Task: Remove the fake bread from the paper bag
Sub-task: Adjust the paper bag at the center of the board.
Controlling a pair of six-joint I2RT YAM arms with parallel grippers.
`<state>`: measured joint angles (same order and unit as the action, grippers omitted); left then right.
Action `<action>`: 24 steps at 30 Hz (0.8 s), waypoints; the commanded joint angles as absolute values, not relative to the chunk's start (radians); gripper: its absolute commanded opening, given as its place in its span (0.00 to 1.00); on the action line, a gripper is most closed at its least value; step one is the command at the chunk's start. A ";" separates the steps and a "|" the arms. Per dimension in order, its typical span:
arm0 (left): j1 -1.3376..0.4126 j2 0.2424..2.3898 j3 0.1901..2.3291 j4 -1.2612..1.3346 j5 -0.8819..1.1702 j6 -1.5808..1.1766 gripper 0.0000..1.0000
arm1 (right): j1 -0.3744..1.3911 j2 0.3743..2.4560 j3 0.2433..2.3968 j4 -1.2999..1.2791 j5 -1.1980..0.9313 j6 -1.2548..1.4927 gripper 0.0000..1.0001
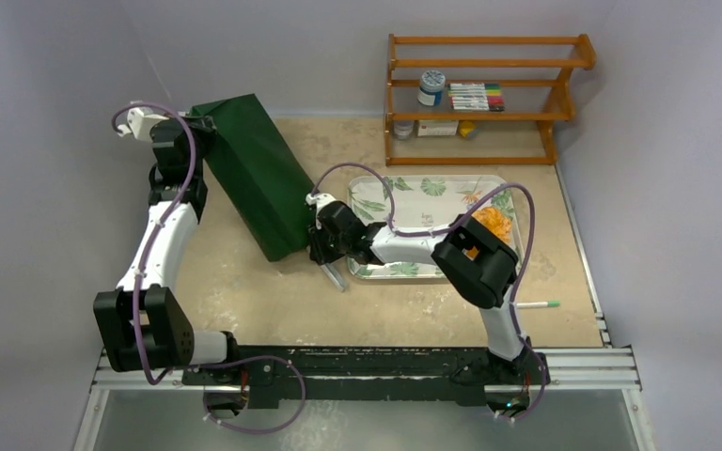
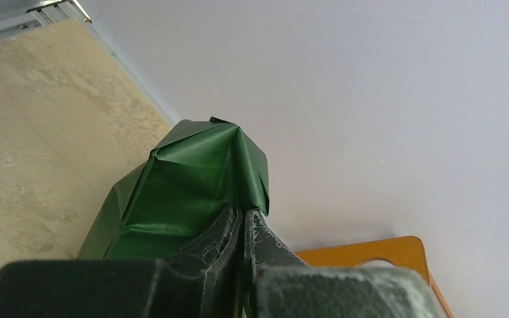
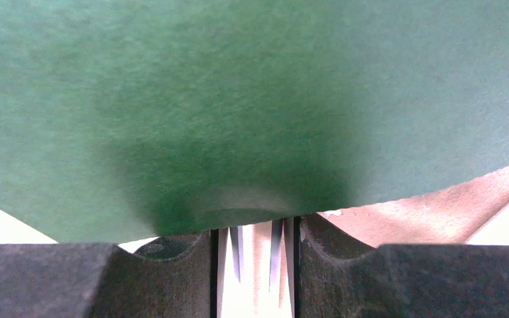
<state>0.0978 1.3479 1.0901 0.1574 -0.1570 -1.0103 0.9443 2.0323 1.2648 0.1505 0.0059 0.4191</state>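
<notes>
Bread: only one piece shows, a crinkly orange pastry [image 1: 494, 223] on the tray [image 1: 432, 185], well off to the right of the right pincer [image 1: 332, 274]. No other pieces are in view; they are probably inside the bag.
Handling: toy pieces, likely light and firm, with a smooth skin that may slip. Take each across its middle, a long one at its centre.
Bag [image 1: 258, 174]: thin paper that creases. It lies slanted, with one end just beside the right pincer.
Left pincer [image 2: 244, 215]: clamped on the bag's folded bottom.
Right pincer: jaws narrowly apart, a silver tong-like tool held between them, green wall close over it.
Desk [image 1: 244, 291]: pen [image 1: 538, 304] to the right pincer's right; wooden rack [image 1: 484, 94] beyond the tray.
</notes>
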 commanded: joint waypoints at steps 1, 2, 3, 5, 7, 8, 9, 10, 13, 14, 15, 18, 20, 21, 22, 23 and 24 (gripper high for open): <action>0.085 1.295 1.102 0.279 -0.129 -1.073 0.00 | 0.947 2.051 1.315 0.125 -0.005 0.399 0.35; 0.054 1.283 1.099 0.372 -0.117 -1.064 0.00 | 0.946 2.049 1.312 0.120 -0.002 0.397 0.35; 0.011 1.285 1.160 0.278 -0.199 -0.989 0.00 | 0.946 2.046 1.304 0.129 -0.001 0.397 0.35; 0.016 1.355 1.226 0.127 -0.241 -0.944 0.00 | 0.939 2.053 1.308 0.142 -0.006 0.401 0.35; 0.105 1.365 1.109 0.317 -0.060 -1.091 0.00 | 0.939 2.069 1.337 0.108 -0.009 0.393 0.35; 0.102 1.344 1.081 0.347 -0.075 -1.099 0.00 | 0.938 2.066 1.335 0.107 -0.008 0.392 0.35; 0.076 1.323 1.080 0.303 -0.123 -1.077 0.00 | 0.938 2.061 1.327 0.115 -0.006 0.394 0.35; 0.054 1.306 1.064 0.312 -0.143 -1.084 0.00 | 0.938 2.058 1.323 0.116 -0.002 0.393 0.35; -0.032 1.297 1.115 0.251 -0.158 -1.043 0.00 | 0.933 2.052 1.304 0.117 -0.003 0.393 0.35; -0.049 1.305 1.146 0.172 -0.223 -0.986 0.00 | 0.931 2.053 1.306 0.116 -0.004 0.391 0.35; -0.030 1.312 1.128 0.166 -0.256 -0.975 0.00 | 0.931 2.054 1.311 0.114 -0.003 0.390 0.35; 0.111 1.368 1.035 0.284 -0.122 -1.078 0.00 | 0.930 2.061 1.339 0.089 -0.003 0.386 0.35; 0.096 1.350 1.012 0.318 -0.129 -1.099 0.00 | 0.929 2.059 1.342 0.083 -0.002 0.384 0.35; 0.068 1.328 1.021 0.299 -0.172 -1.077 0.00 | 0.929 2.054 1.335 0.088 0.000 0.385 0.35; 0.051 1.318 1.035 0.272 -0.218 -1.056 0.00 | 0.929 2.052 1.330 0.091 0.000 0.385 0.35; 0.056 1.323 1.037 0.265 -0.246 -1.060 0.00 | 0.928 2.054 1.329 0.091 -0.001 0.386 0.35; 0.087 1.339 1.027 0.268 -0.236 -1.105 0.00 | 0.928 2.058 1.333 0.089 -0.002 0.384 0.35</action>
